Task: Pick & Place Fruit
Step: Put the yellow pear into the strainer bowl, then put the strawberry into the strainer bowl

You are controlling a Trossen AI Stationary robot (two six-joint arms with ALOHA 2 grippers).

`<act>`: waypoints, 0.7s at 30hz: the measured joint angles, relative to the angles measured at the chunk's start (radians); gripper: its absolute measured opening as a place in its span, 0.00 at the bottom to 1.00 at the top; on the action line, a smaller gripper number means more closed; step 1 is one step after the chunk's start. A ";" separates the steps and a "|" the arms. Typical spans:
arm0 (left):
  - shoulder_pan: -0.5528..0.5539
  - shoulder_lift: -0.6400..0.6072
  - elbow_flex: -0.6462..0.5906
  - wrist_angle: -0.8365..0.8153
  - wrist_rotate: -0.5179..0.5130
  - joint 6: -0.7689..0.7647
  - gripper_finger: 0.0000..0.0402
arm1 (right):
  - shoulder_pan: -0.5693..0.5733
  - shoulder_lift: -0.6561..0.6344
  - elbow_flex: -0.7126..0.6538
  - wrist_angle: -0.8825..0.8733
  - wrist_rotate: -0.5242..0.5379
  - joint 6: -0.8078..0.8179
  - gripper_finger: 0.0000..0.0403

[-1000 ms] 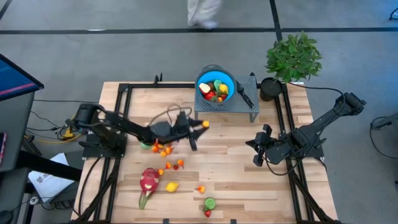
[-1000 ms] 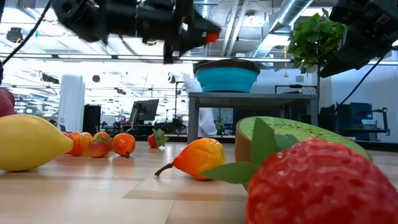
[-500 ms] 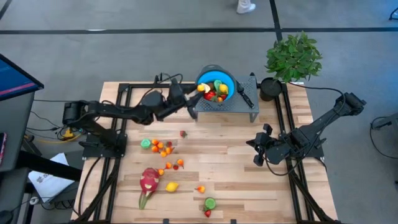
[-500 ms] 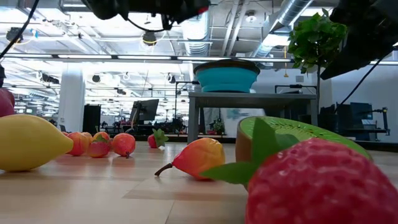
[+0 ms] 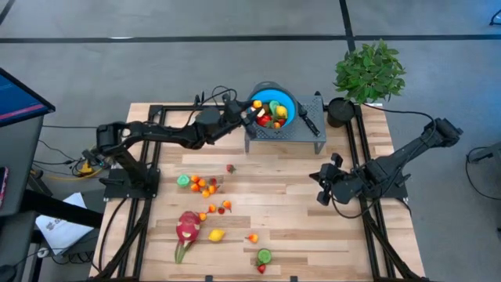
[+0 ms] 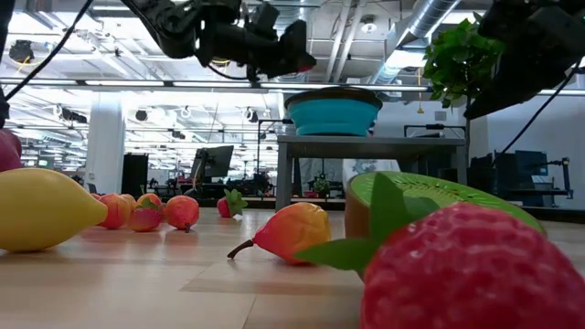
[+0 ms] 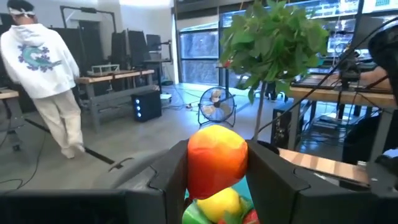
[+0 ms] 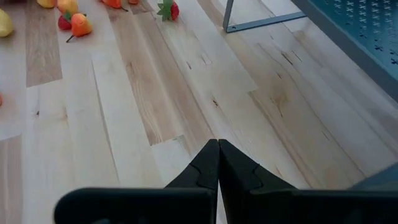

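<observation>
My left gripper (image 5: 252, 108) reaches level to the left rim of the blue bowl (image 5: 283, 97) and is shut on a small orange-red fruit (image 7: 216, 160). The bowl stands on a grey perforated stand (image 5: 305, 133) at the far side and holds several fruits (image 5: 272, 113). More fruit lies on the wooden table: an orange cluster (image 5: 202, 186), a strawberry (image 5: 230, 168), a pink dragon fruit (image 5: 188, 229), a lemon (image 5: 217, 235) and a kiwi half (image 5: 264, 255). My right gripper (image 8: 218, 163) hovers shut over bare table at the right. My left gripper pinches the orange-red fruit by its two opposite sides (image 7: 193, 163) between its two fingers. The fingers come in level from the table's left. The fruit is lifted clear, just above the fruits in the bowl (image 7: 217, 205) at the bowl's left rim.
A black-handled knife (image 5: 307, 119) lies on the stand beside the bowl. A potted plant (image 5: 369, 72) stands at the far right corner. Black frame rails (image 5: 149, 149) run along the table's edges. A person (image 7: 43, 68) stands in the room beyond.
My left gripper has carried the orange-red fruit from above the table's middle up and toward the far edge, to the bowl's left rim, rolling a little on the way. It has stayed shut on the fruit.
</observation>
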State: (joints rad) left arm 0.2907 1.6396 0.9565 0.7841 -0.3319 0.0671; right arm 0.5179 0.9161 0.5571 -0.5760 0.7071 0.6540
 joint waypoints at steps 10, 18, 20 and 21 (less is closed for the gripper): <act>0.029 0.022 0.000 0.009 0.000 -0.004 0.35 | -0.037 0.000 0.000 0.000 0.000 0.000 0.00; 0.031 0.022 0.000 0.008 0.052 -0.037 0.51 | -0.051 0.000 0.000 0.001 0.000 0.000 0.00; 0.038 0.022 0.000 0.008 0.068 -0.094 0.56 | -0.051 0.000 0.000 0.001 -0.002 0.000 0.00; 0.041 0.022 0.000 0.008 0.076 -0.119 0.58 | -0.051 0.000 0.000 0.001 -0.002 0.000 0.00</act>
State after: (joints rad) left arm 0.3315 1.6619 0.9565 0.7925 -0.2555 -0.0519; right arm 0.4671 0.9161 0.5571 -0.5751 0.7048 0.6542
